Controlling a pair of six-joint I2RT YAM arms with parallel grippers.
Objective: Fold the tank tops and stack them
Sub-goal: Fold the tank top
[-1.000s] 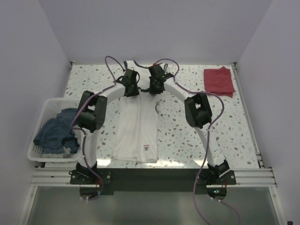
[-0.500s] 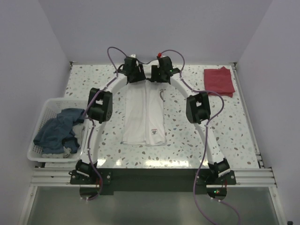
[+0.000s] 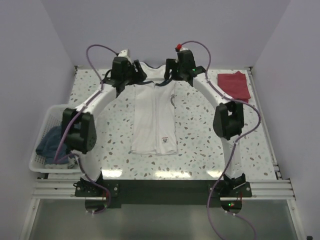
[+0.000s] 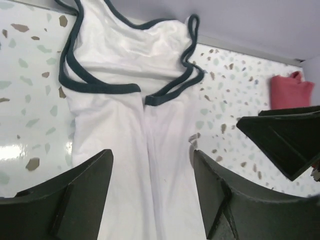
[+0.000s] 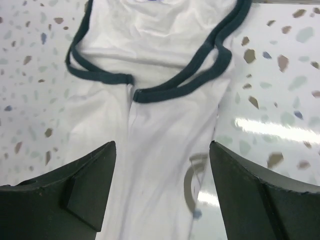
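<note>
The white tank top [image 3: 154, 117] lies flat on the speckled table [image 3: 215, 150], about midway between left and right. Its two sides are folded inward so that their edges meet along a line down the middle, which makes it a long narrow strip running from far to near. The navy-trimmed straps and neckline [image 4: 107, 87] sit at the far end, close to the back wall, and a small label [image 3: 162, 140] shows near the hem at the near end. A faint grey curved mark [image 5: 192, 176] shows on its right half. The left gripper [image 3: 136, 76] hangs over the far left part of the strip and the right gripper [image 3: 168, 76] over the far right part. Both are above the cloth just near of the trim. In each wrist view the fingers [image 4: 75, 197] [image 5: 77, 192] are spread wide, with the white cloth lying between and below them and nothing pinched. The dark red tank top [image 3: 233, 86] lies folded at the far right of the table, well apart from the white one. A white basket [image 3: 42, 166] at the table's left edge holds crumpled blue cloth [image 3: 50, 144], partly hidden by the left arm.
</note>
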